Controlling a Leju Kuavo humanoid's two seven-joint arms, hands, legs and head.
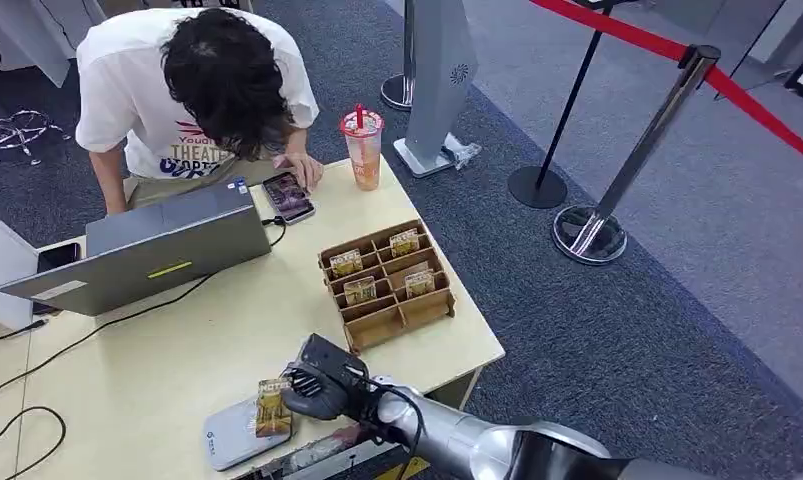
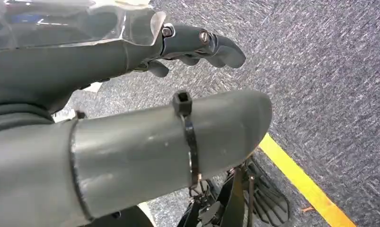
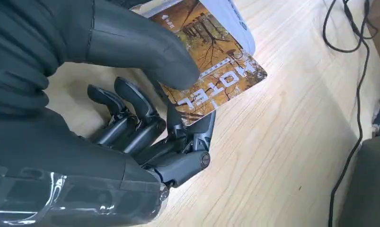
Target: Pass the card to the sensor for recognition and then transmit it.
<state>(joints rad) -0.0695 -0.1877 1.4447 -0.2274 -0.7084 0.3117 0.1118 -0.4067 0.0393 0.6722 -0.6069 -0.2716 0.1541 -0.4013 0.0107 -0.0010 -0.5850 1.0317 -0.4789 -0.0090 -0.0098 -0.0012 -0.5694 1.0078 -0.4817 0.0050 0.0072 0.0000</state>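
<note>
Autumn-printed card [image 1: 273, 407] lies over the grey sensor [image 1: 239, 432] at the tabletop's [image 1: 157, 370] near edge, pinched by the right robot hand [image 1: 317, 385] so it reads. Left robot hand [image 2: 131, 109] hangs spread, holding nothing.

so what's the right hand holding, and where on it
The right hand pinches the hotel card by one end, thumb on top, fingers beneath.

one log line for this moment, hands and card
right hand: holds card on sensor | left hand: hangs above carpet, holds nothing | phase: card at sensor, not yet handed on
</note>
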